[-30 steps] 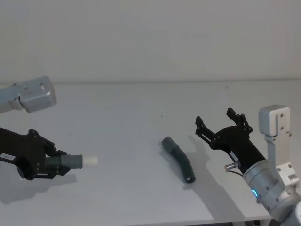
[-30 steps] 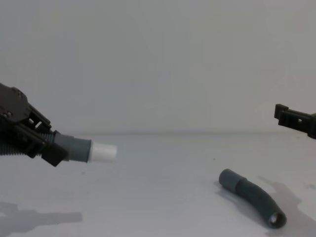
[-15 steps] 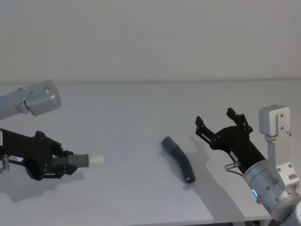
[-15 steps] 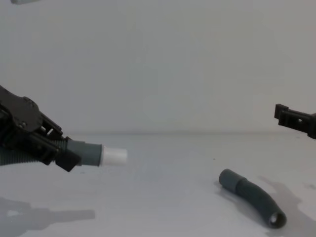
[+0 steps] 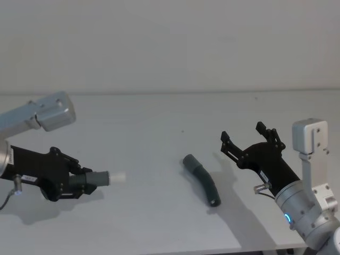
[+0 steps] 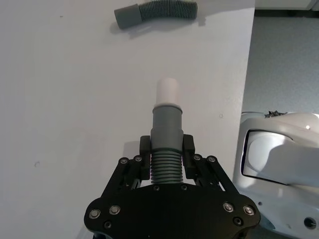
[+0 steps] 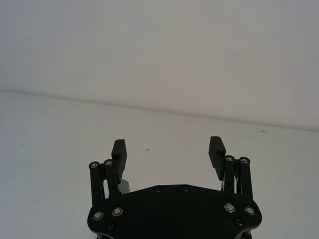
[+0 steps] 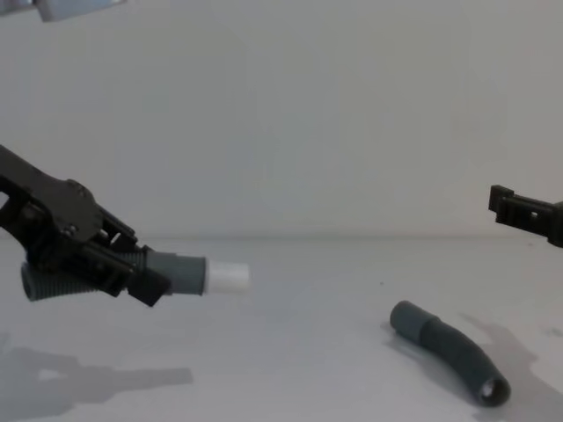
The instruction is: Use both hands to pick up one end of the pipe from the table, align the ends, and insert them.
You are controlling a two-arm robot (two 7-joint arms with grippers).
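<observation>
Above the left side of the plain matt white table (image 5: 143, 119), the left gripper (image 5: 79, 180) is clenched around the ribbed middle of a short dark grey hose piece with a white cylindrical tip (image 5: 98, 178). It holds the piece clear of the surface, and the white tip (image 5: 118, 176) points toward the table's centre. The left wrist view shows both fingers pressed against the ribs. Beyond the tip it shows the second curved dark grey hose piece (image 6: 154, 11), not far from the table's front edge. The head view places that piece flat on the table, right of centre, between the 2 grippers and touching neither. From the side, the chest view shows its open round mouth (image 8: 493, 389) turned toward the robot, a detail hard to make out from the head. The right gripper (image 5: 243, 133) hovers just right of the lying piece with its 2 fingers spread wide, grasping nothing. The chest view cuts this gripper off at its right edge, leaving 1 fingertip in sight. Bare table separates the white tip from the lying piece.
</observation>
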